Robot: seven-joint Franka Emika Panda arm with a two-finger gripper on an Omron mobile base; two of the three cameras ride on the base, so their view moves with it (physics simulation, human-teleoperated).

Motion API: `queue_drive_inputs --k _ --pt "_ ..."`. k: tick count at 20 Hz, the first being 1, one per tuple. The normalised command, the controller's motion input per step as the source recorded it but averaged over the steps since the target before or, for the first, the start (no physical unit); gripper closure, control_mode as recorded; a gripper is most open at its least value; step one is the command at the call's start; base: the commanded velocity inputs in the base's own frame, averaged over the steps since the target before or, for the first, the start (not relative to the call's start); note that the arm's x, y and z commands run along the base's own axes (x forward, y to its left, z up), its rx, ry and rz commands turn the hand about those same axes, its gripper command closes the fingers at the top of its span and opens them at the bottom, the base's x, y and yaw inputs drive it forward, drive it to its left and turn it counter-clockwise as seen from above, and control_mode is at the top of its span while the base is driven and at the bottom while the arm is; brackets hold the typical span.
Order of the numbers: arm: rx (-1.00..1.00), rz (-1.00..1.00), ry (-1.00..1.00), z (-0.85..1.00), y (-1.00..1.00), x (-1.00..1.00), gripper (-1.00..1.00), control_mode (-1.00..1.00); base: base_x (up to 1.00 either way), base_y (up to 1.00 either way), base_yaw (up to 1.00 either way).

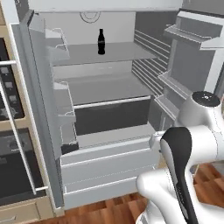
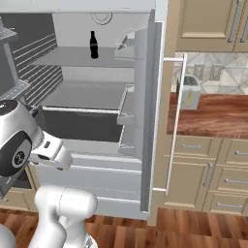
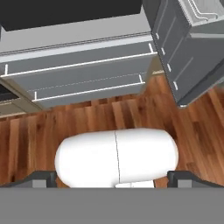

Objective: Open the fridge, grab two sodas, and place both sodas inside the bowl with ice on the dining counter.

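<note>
The dark soda bottle stands upright on the top shelf of the fridge, toward the back wall, at about twelve o'clock in the left base view and eleven o'clock in the right base view. Nothing touches it. Both fridge doors are swung open, their inner racks flanking the grey shelves, and two pale drawers with thin bar handles sit closed below.

The gripper hangs low in front of the fridge, well apart from the bottle, pointing down at the reddish wood floor. Its two dark fingertips sit far apart at five and seven o'clock of the hand view, so the jaws stand wide with nothing between them.

At three o'clock in the right base view, a wood-topped counter runs over tan cabinets.
</note>
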Motion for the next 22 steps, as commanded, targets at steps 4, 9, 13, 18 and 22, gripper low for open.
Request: queue_drive_inputs --k 4,9,13,18,22 --pt "0.0 0.0 0.0 0.0 0.0 0.0 -1.0 1.0 0.53 0.49 -0.26" --pt "0.0 0.0 0.0 0.0 0.0 0.0 -1.0 1.0 0.35 0.38 -0.21" --pt "0.0 0.0 0.0 0.0 0.0 0.0 -1.0 1.0 0.24 0.16 -0.1" --pt "0.0 0.0 0.0 0.0 0.0 0.0 -1.0 1.0 0.44 0.07 0.05" --pt "0.0 0.0 0.0 0.0 0.0 0.0 -1.0 1.0 0.47 0.02 0.14"
